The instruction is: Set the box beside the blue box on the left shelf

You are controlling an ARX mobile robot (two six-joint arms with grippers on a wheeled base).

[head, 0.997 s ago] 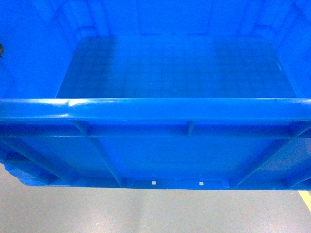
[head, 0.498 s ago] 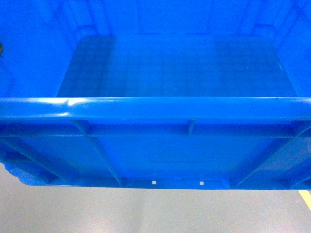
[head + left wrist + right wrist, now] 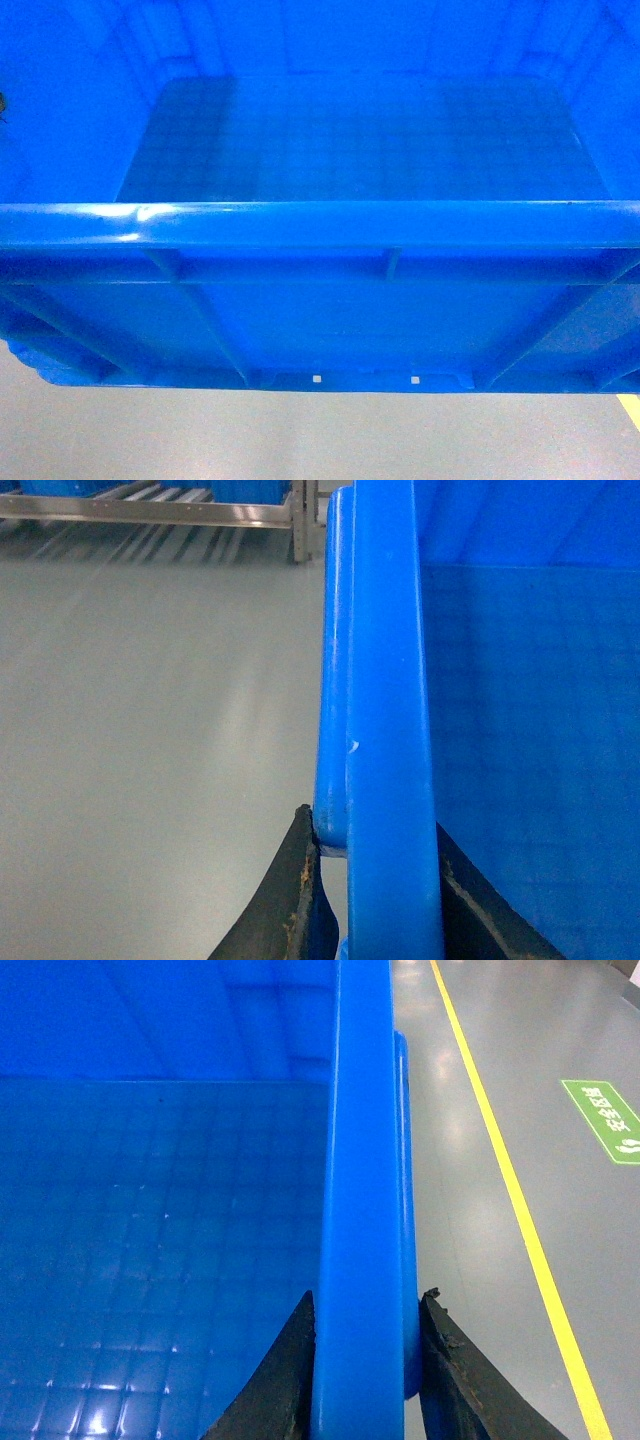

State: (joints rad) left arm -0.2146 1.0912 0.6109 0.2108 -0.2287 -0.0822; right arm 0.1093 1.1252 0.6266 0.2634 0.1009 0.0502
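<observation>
The box (image 3: 320, 225), a large bright-blue crate, fills the head view, hanging above the grey floor with its inside bare. My left gripper (image 3: 372, 825) is shut on the box's left rim (image 3: 385, 680), one black finger outside and one inside the wall. My right gripper (image 3: 368, 1300) is shut on the right rim (image 3: 360, 1110) in the same way. The left shelf (image 3: 150, 508), grey rails with rollers, shows far off at the top of the left wrist view. A strip of blue (image 3: 250, 488) sits on it, perhaps the blue box; too little shows to tell.
Grey floor lies under and around the crate. A yellow floor line (image 3: 500, 1160) runs along the right side, with a green floor sign (image 3: 605, 1120) beyond it. The line's end shows at the head view's lower right (image 3: 632, 408).
The crate keeps its place in the head view. The yellow floor line at the lower right has slid slightly toward the corner.
</observation>
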